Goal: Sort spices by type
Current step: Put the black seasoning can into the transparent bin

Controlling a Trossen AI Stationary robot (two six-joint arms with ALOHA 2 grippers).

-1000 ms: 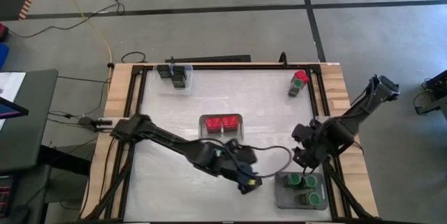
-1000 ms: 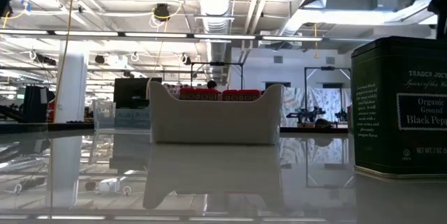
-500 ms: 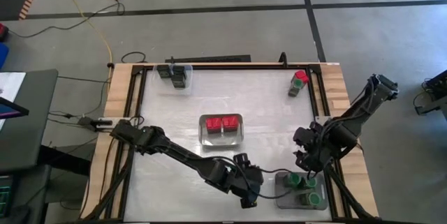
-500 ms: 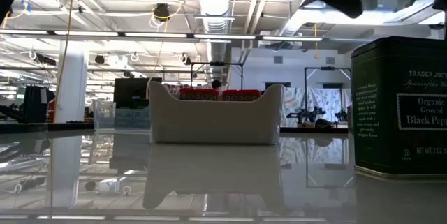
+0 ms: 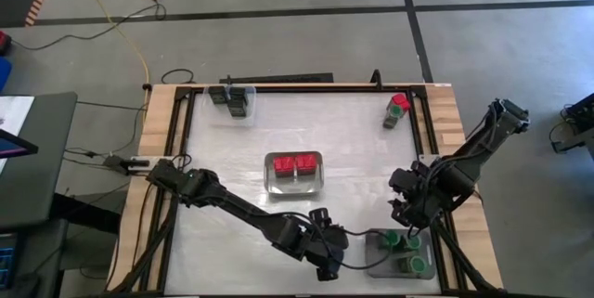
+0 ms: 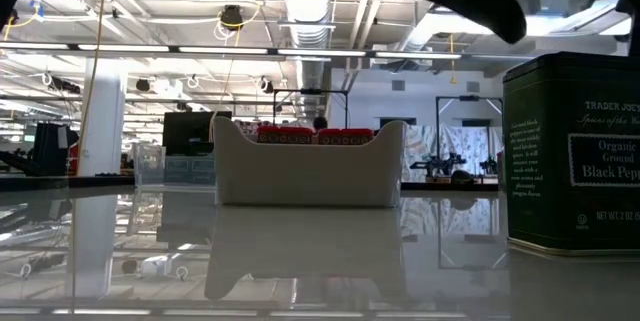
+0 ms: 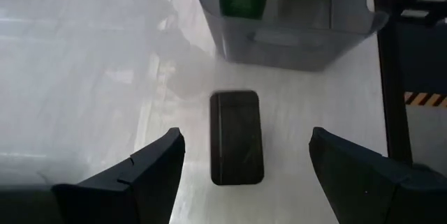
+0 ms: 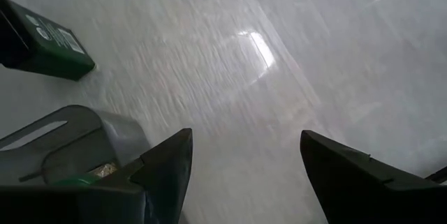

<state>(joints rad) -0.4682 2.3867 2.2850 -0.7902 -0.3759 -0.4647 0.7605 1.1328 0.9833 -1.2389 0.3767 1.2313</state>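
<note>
grey tray (image 5: 376,253) taken as landmark, green-capped spices (image 5: 403,240) seen inside it. left gripper (image 7: 241,165) held just beside tray, fingers (image 7: 150,168) spread apart, nothing clamped; black-topped boxy spice (image 7: 236,137) seen standing upright on table (image 5: 223,149) between fingers, close to tray wall. right gripper (image 8: 244,161) hung over tray's far edge, fingers apart, empty. red-capped spices (image 5: 294,161) seen in second tray (image 5: 294,183), well apart from grey tray.
</note>
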